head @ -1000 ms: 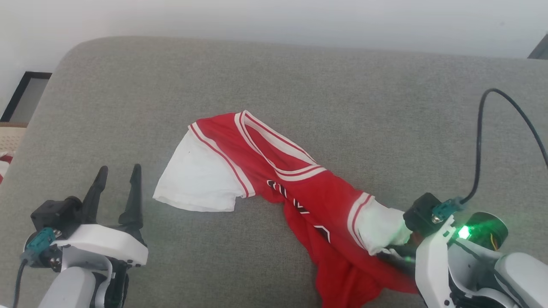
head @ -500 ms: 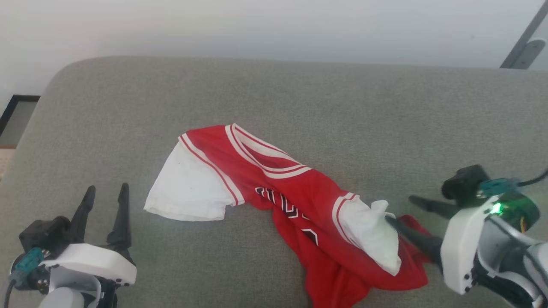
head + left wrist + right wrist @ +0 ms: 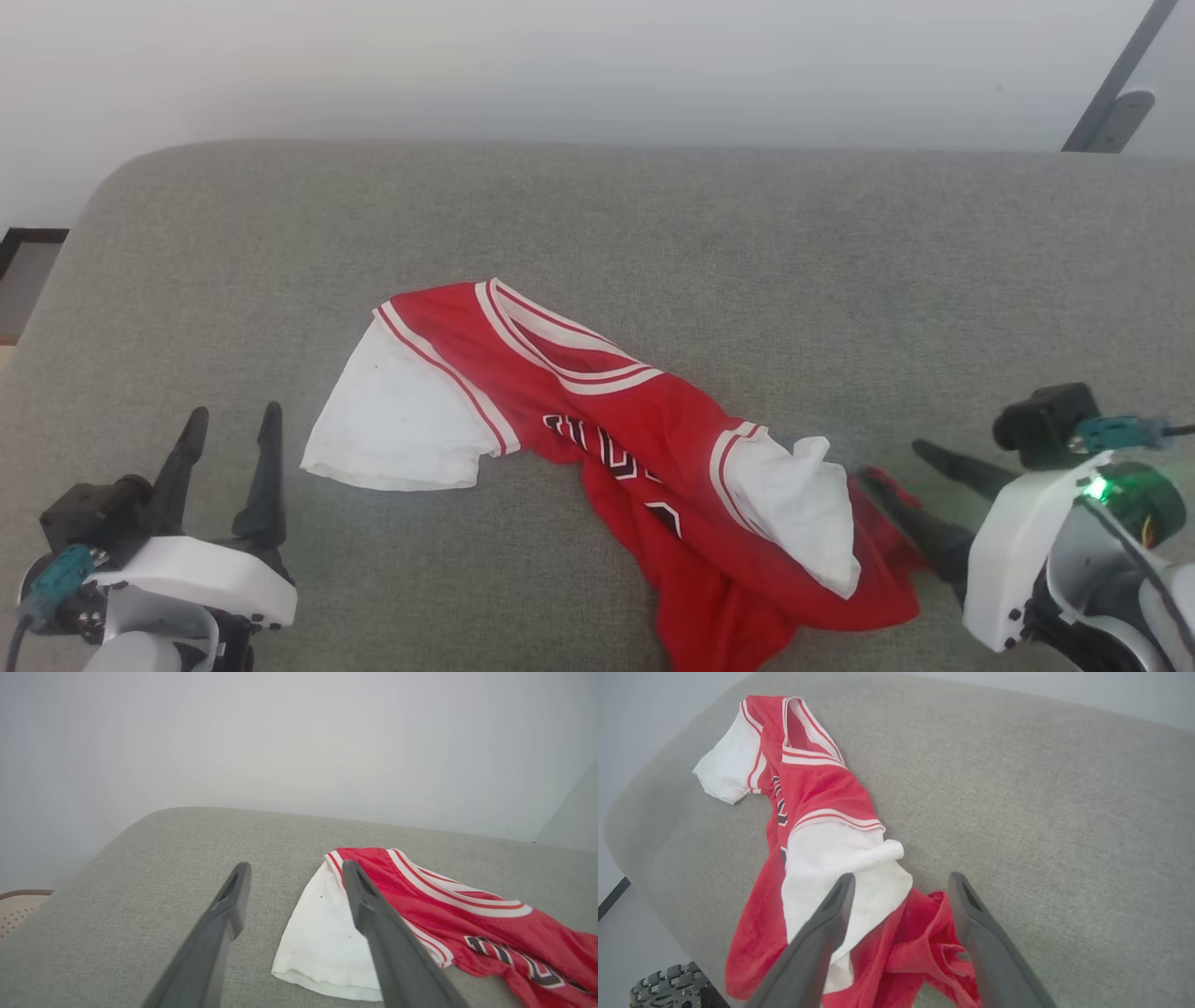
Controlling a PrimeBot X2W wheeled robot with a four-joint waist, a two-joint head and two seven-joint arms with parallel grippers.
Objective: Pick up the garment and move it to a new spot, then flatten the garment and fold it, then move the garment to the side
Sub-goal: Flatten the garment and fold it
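**Grey cushion [image 3: 653,215] with the red shirt [image 3: 607,420].** The shirt lies crumpled across the middle of the cushion and runs down toward the front edge, closer to the right front corner. You see the collar and one white sleeve [image 3: 392,420] spread flat toward the left edge. The other sleeve [image 3: 794,495] is bunched on top of the wadded red body, and the lettering is half buried in a fold.

**Left gripper [image 3: 234,413].** It is near the left front corner with its jaws wide apart, holding nothing, well clear of the cloth.

**Right gripper [image 3: 892,461].** Its jaws are spread wide with nothing clamped, and its tips are right at the rumpled red hem. You cannot tell whether the lower finger touches the cloth.

**Risk.** The shirt's body droops over the front edge. Its own weight, or a finger catching the loose hem as you draw the arm away, could drag it to the floor. A grasp on the wad may also take several layers at once and leave the shirt twisted when you spread it.

**Views.** The head view cuts the shirt off at the picture's bottom. The right wrist view shows the overhang itself, with a knobbly wheel [image 3: 668,984] below it. The left wrist view shows small dark specks on the flat sleeve.
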